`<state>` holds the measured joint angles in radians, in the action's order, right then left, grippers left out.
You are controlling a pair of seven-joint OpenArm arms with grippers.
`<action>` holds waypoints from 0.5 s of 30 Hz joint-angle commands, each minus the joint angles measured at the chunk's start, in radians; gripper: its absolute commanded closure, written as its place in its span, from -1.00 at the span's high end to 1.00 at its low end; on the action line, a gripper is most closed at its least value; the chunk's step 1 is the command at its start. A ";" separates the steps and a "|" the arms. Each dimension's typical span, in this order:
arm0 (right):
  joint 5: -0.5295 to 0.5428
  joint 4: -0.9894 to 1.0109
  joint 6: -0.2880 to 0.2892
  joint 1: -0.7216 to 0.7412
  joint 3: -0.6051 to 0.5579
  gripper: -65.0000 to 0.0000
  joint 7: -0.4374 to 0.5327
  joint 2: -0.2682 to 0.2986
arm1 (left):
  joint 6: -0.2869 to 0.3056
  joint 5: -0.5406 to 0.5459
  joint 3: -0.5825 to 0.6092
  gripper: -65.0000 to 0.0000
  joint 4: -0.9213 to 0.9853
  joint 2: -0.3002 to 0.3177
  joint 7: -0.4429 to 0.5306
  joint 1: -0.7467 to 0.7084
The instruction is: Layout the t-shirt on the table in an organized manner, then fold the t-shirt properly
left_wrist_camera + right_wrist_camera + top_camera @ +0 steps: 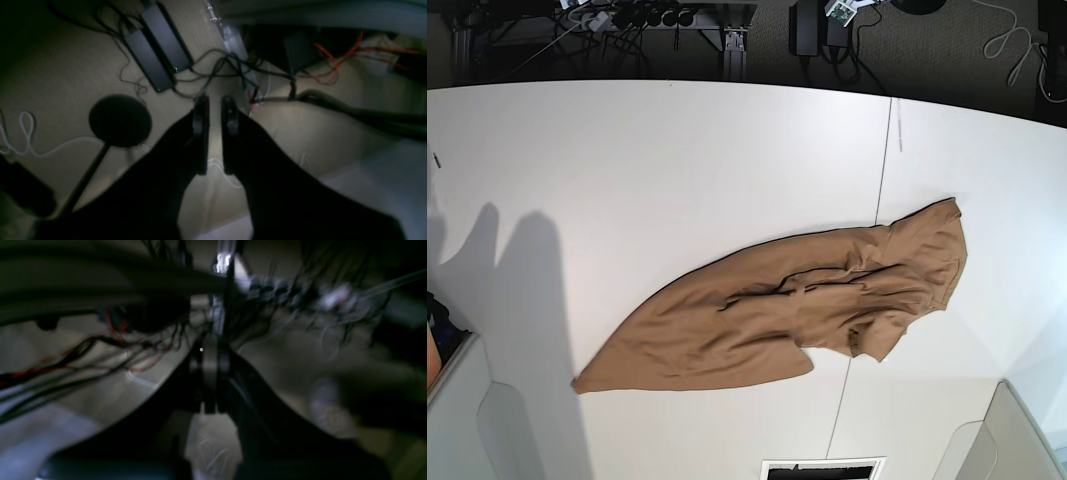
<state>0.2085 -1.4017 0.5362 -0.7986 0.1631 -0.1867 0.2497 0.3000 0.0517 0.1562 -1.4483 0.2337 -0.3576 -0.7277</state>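
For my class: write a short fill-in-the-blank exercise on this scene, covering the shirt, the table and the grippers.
1. The t-shirt lies crumpled on the ____ table.
2. The t-shirt's colour is ____.
3. In the base view, the number of grippers touching the t-shirt is ____.
4. The left gripper holds ____ between its fingers.

Missing words: white; brown; zero; nothing

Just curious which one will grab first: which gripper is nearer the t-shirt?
Cannot tell. Neither shows in the base view with the t-shirt; the left gripper and right gripper both hang over cabled floor, off the table.
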 commanded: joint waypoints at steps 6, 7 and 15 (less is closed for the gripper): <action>0.024 -0.311 0.010 -0.077 0.015 -1.00 0.014 0.077 | 0.057 0.081 -0.190 -0.58 -0.370 0.003 -0.029 -0.157; 0.031 -0.352 0.010 -0.077 0.019 -1.00 0.014 0.089 | 0.057 0.109 -0.220 -0.58 -0.430 0.003 -0.049 -0.174; 0.172 -0.550 0.002 0.023 0.062 -1.00 0.010 0.107 | 0.063 0.232 -0.402 -0.53 -0.739 0.120 -0.074 -0.213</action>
<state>0.3698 -1.9354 0.5354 -0.7692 0.2199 -0.1967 0.3492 0.3649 0.2729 -0.2405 -2.1674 0.3466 -0.4492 -0.9314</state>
